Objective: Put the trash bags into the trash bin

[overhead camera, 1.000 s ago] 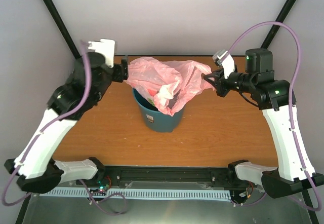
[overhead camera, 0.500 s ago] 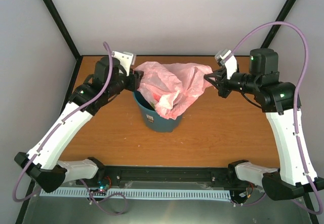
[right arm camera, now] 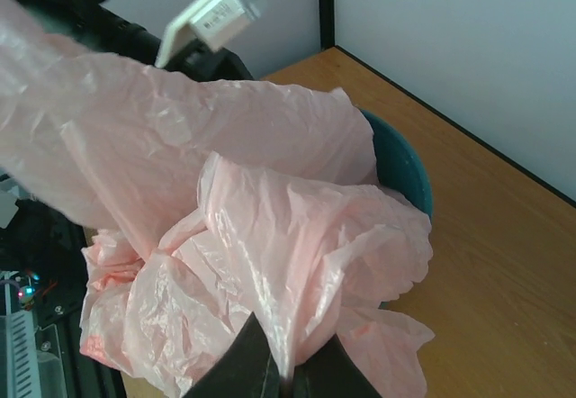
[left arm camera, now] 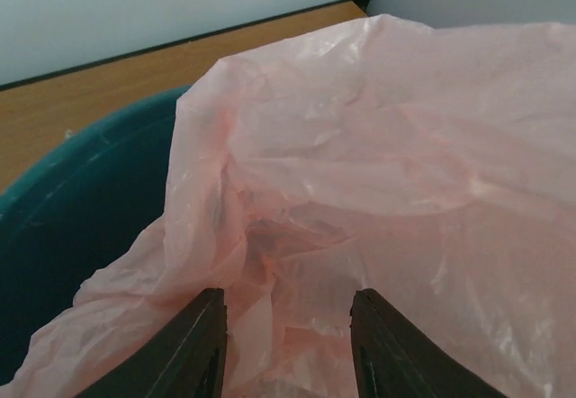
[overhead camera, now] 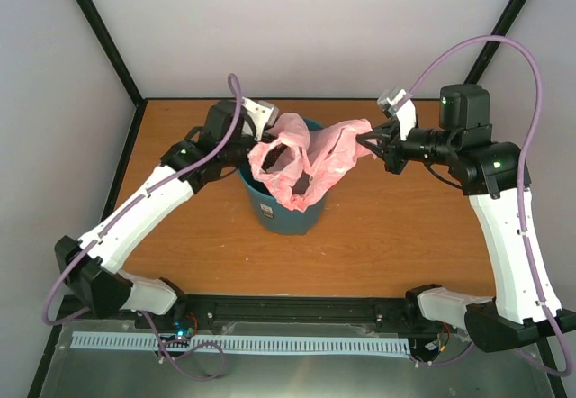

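The pink translucent trash bag (overhead camera: 306,159) hangs bunched over the mouth of the teal trash bin (overhead camera: 283,213), which stands upright mid-table. My right gripper (overhead camera: 369,137) is shut on the bag's right edge and holds it up beside the bin's right rim. In the right wrist view the film (right arm camera: 270,236) runs into the pinched right gripper (right arm camera: 288,362), with the bin rim (right arm camera: 405,159) behind. My left gripper (overhead camera: 261,141) is at the bin's left rim. Its jaws stand apart in the left wrist view, the left gripper (left arm camera: 288,312) having loose bag folds (left arm camera: 387,146) in the gap above the bin (left arm camera: 81,200).
The wooden table (overhead camera: 405,236) ends at pale walls on the back and sides, with black frame posts (overhead camera: 99,29) at the corners. A black rail (overhead camera: 297,308) with the arm bases runs along the near edge.
My left arm has swung right from the table's left side to the bin's left rim, its jaws narrowing, and the bag has bunched inward. The right gripper has kept its hold in place.
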Robot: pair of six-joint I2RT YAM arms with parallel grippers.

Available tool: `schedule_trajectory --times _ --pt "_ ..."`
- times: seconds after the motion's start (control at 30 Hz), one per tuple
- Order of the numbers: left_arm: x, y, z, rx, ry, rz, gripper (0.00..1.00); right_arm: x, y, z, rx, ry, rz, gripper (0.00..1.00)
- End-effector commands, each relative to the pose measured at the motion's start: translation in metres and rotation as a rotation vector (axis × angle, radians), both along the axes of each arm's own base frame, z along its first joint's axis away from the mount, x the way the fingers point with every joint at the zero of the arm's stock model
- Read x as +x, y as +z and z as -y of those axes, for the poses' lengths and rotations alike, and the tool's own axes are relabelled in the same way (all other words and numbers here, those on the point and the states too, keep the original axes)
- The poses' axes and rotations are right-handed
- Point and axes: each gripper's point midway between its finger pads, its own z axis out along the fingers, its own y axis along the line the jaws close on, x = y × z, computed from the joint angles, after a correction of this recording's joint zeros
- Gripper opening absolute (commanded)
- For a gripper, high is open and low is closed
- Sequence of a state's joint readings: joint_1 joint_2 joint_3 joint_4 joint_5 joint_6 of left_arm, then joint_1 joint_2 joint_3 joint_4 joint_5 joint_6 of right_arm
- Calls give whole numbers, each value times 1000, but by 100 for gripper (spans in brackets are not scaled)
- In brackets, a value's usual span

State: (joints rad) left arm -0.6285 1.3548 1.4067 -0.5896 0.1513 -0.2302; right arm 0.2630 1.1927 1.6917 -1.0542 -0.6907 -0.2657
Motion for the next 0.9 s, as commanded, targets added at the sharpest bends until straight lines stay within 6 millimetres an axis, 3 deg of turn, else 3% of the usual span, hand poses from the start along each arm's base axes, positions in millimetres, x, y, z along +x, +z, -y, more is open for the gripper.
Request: schedule_trajectory --times 0.0,0.2,0.47,0.67,0.87 --pt "2 -8 19 -15 -30 -20 38 -2 4 -4 25 34 9 3" --pt "0 -33 33 27 -56 -73 35 1 -4 -5 17 35 0 3" --pt "-3 -68 31 63 -47 -137 31 18 -33 -7 -7 27 -56 3" --pt "-3 -96 27 88 -25 -169 30 19 -42 -11 2 42 -91 3" --pt "-2 -102 24 101 -9 -173 30 25 -58 -12 -15 44 -129 3"
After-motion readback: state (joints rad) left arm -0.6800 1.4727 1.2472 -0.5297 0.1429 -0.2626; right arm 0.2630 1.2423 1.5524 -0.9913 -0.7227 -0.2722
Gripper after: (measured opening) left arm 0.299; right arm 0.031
